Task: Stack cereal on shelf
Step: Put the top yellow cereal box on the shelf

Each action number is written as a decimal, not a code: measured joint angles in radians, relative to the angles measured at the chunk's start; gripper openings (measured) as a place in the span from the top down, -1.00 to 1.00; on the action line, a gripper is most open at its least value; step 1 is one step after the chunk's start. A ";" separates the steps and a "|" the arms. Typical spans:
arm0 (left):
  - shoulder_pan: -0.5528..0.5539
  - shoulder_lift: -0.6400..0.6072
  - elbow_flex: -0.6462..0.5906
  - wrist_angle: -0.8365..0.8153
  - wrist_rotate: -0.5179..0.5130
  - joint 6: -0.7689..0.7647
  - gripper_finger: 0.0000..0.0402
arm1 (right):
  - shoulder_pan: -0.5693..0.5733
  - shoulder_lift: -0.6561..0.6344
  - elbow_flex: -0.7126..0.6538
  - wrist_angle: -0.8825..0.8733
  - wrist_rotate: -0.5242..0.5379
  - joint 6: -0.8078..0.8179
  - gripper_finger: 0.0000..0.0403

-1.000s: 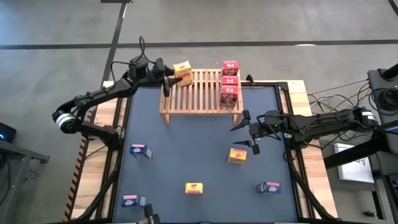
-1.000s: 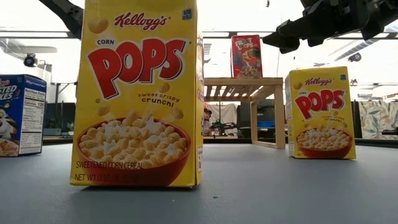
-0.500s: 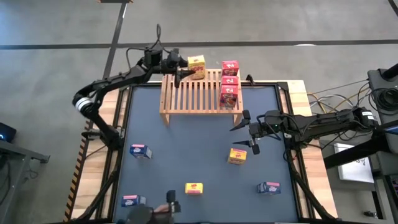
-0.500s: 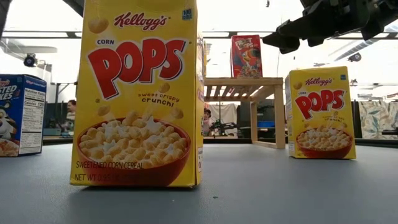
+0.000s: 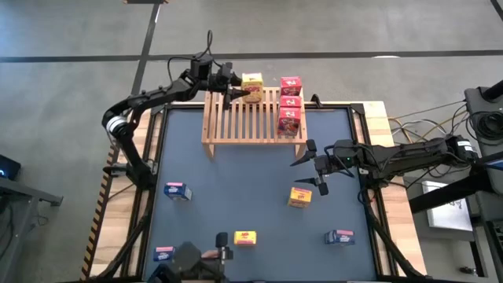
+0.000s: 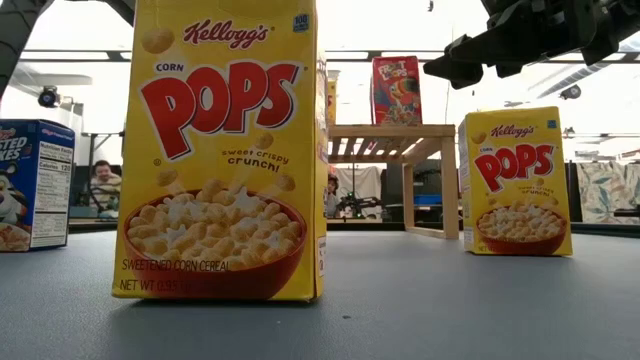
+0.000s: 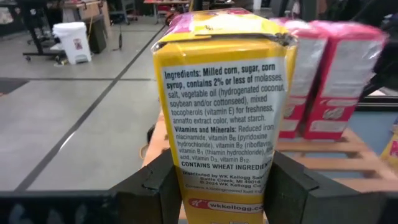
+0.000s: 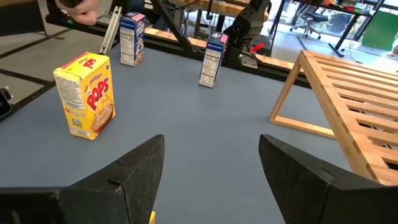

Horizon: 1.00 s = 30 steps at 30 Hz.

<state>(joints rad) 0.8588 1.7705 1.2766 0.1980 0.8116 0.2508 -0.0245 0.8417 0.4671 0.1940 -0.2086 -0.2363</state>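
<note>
The left gripper (image 5: 238,88) has carried its clamped yellow box (image 5: 251,85) farther over the slatted wooden shelf (image 5: 244,122); right gripper (image 5: 308,163) gapes empty.

The nearest yellow cereal box (image 6: 225,150) is cut off at top; red boxes (image 7: 329,74) (behind) blur.

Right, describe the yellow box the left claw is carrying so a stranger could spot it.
Find the wooden slatted shelf at the table's far edge. Three red boxes stand in a row at one end. Beside them, over the shelf's back edge, is the yellow cereal box: the only yellow one up there, and gripped by the left claw.
</note>
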 joint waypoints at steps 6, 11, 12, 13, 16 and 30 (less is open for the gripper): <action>0.005 0.012 -0.001 -0.005 -0.001 0.020 0.23 | 0.000 0.000 0.000 0.001 0.000 -0.003 -0.25; 0.006 0.013 -0.003 -0.007 -0.009 0.026 0.23 | 0.000 0.000 0.000 0.002 0.000 -0.003 -0.25; 0.006 0.013 -0.002 -0.015 -0.010 0.026 0.23 | 0.000 0.000 0.000 0.002 0.000 -0.003 -0.25; 0.006 0.013 -0.002 -0.026 -0.012 0.027 0.23 | 0.000 0.000 0.000 0.002 0.000 -0.003 -0.25; 0.007 0.013 -0.002 -0.060 -0.017 0.047 0.23 | 0.000 0.000 0.000 0.002 0.000 -0.003 -0.25; 0.007 0.011 0.000 -0.098 -0.037 0.058 0.21 | 0.000 0.000 0.000 0.002 0.000 -0.010 -0.25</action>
<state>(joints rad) 0.8658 1.7817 1.2766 0.0999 0.7744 0.3091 -0.0242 0.8417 0.4671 0.1959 -0.2086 -0.2466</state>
